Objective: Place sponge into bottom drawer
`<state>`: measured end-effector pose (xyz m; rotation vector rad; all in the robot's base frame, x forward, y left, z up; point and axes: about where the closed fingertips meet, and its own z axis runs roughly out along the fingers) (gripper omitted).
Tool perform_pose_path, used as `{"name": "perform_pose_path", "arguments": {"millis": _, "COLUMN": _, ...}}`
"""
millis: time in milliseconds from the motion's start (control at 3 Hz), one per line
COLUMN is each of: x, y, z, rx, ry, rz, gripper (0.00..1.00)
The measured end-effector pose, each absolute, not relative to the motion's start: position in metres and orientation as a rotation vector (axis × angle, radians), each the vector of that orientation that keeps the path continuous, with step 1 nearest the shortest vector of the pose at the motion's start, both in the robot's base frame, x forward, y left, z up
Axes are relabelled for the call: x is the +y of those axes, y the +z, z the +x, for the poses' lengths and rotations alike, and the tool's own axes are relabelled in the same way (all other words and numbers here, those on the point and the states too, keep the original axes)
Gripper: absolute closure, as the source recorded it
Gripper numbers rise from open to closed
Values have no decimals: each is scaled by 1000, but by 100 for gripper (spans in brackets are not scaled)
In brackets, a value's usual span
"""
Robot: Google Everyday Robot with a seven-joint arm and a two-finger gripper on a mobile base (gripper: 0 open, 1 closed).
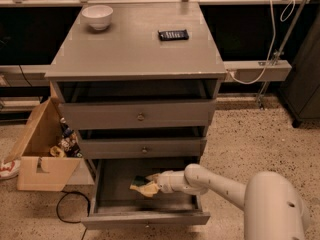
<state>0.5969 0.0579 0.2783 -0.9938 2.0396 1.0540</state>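
Observation:
The bottom drawer of the grey cabinet stands pulled open. My gripper reaches into it from the right and is shut on the sponge, whose dark green top and yellow foam show at the fingertips. The sponge hangs over the middle of the drawer's tray, close to its floor; I cannot tell whether it touches. My white arm stretches from the lower right across the drawer's right side.
Two shallower drawers with round knobs sit above, slightly open. A white bowl and a flat black device lie on the cabinet top. A cardboard box with items stands at the left, a black cable beside it.

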Motion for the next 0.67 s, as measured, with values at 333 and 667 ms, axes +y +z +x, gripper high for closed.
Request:
{"name": "perform_pose_path", "arguments": {"millis": 333, "x": 58, "y": 246, "z": 609, "rx": 2075, "ry": 984, "rz": -1010, "gripper": 100}}
{"name": "perform_pose_path", "arguments": {"millis": 667, "x": 57, "y": 208, "z": 629, "rx": 2099, "ry": 959, "rz": -988, "gripper": 78}}
